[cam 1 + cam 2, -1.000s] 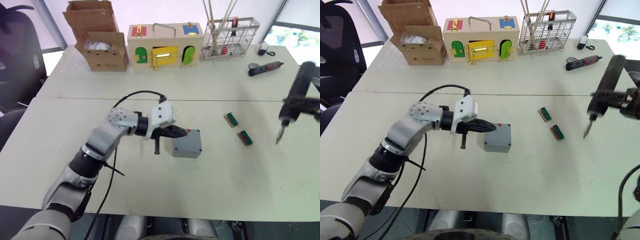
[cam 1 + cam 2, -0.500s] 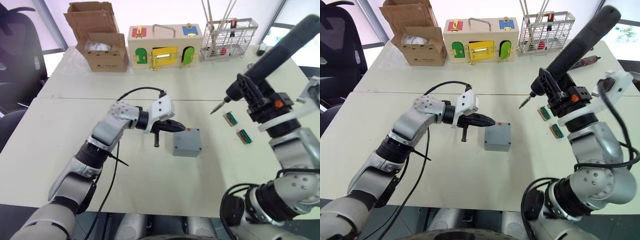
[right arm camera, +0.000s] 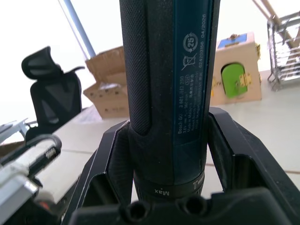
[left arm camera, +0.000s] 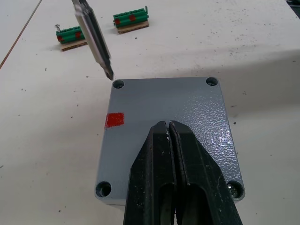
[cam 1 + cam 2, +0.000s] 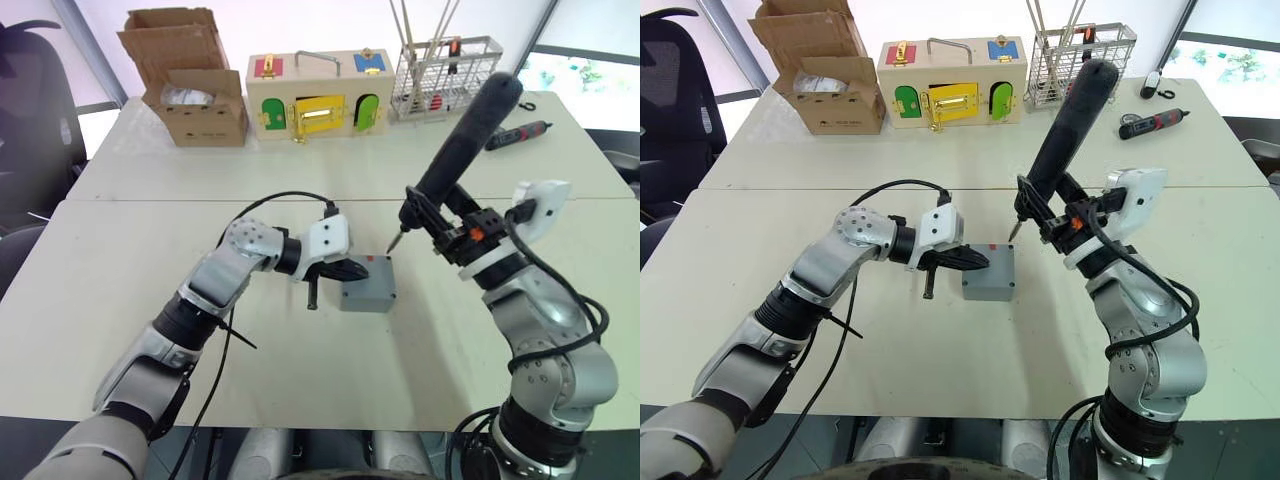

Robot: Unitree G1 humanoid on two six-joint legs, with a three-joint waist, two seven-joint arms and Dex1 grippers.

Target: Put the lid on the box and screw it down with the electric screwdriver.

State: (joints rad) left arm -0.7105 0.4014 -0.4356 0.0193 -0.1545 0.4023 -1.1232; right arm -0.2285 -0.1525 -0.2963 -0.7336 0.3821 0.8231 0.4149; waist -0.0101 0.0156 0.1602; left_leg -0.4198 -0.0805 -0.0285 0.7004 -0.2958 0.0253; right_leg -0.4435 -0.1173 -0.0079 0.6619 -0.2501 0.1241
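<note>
While the grey box (image 4: 166,126) sat near the middle of the white table (image 5: 300,370), its lid (image 4: 187,101) lay flat on top, four corner screw holes showing and a red mark near one edge. The left gripper (image 4: 169,129) had its two black fingers pressed tight together, tips resting on the lid from the robot's left side. And there was the right gripper (image 5: 447,222), clamped around the lower body of the electric screwdriver (image 5: 1068,120), which leaned steeply, butt end high toward the far side. Its metal bit (image 4: 96,47) pointed down at the box's far corner, tip hovering just above one screw hole, not quite touching as far as the left wrist view showed.

To the right of the box two green terminal blocks (image 4: 131,21) lay on the table, close to each other. Along the far edge stood an open cardboard box (image 5: 190,85) with something wrapped in clear plastic inside, a wooden box with coloured doors (image 5: 315,95) and a wire rack (image 5: 445,65) holding thin rods and a tool with a red handle. A smaller black-and-red screwdriver (image 5: 517,135) lay to the right of the rack
</note>
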